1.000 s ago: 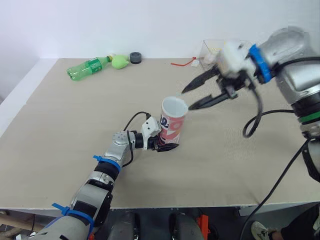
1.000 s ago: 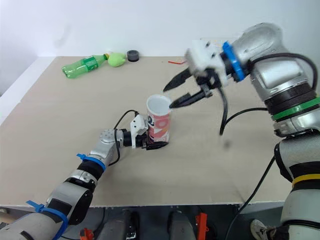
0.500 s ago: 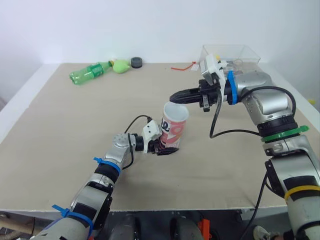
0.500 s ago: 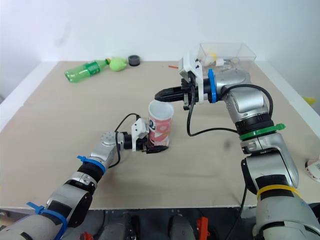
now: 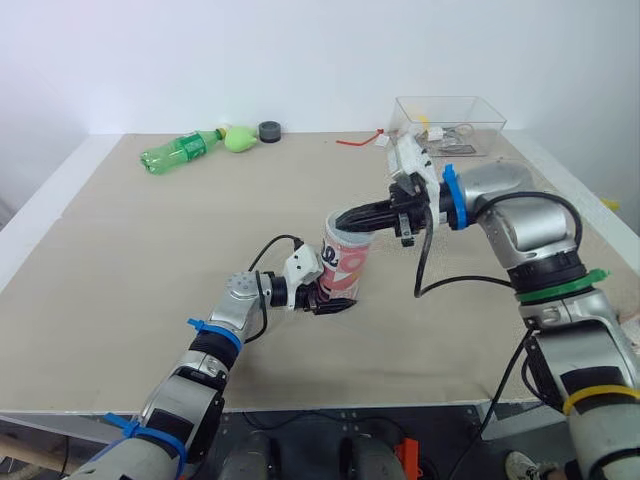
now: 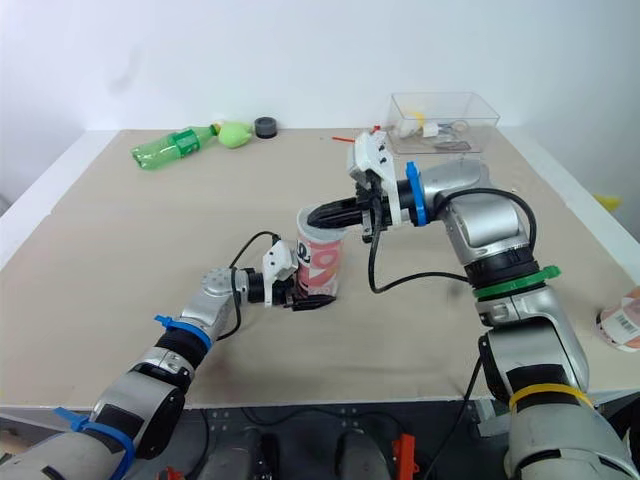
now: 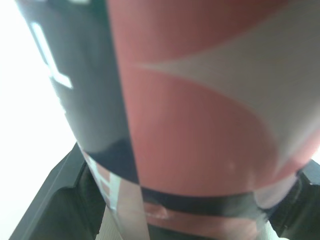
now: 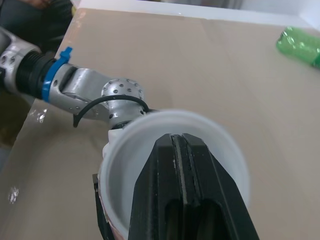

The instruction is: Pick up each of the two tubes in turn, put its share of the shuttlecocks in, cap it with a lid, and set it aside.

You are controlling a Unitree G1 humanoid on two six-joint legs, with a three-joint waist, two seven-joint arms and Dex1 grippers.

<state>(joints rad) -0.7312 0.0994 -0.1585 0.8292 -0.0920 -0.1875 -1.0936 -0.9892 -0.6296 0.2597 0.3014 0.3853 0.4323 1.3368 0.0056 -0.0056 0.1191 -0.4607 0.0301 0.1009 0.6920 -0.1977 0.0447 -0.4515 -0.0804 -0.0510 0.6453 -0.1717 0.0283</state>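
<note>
A pink, white and dark tube (image 5: 346, 266) stands upright in the middle of the table, its white mouth (image 8: 118, 148) open at the top. My left gripper (image 5: 326, 298) is shut on the tube's lower part; the left wrist view shows the tube's wall (image 7: 200, 125) close up between the fingers. My right gripper (image 5: 347, 217) reaches in from the right, shut, with its fingertips (image 8: 183, 165) just over the tube's mouth and nothing visible between them.
At the table's back lie a green bottle (image 5: 180, 152), a green pear-shaped thing (image 5: 238, 138) and a dark round cap (image 5: 269, 131). A clear box (image 5: 447, 122) stands at the back right beside a red strip (image 5: 355, 141). A pink-and-white item (image 6: 622, 320) lies at the right edge.
My right gripper has gone from open to shut and come down from above the tube to its mouth. The left gripper still holds the tube. The camera has shifted.
</note>
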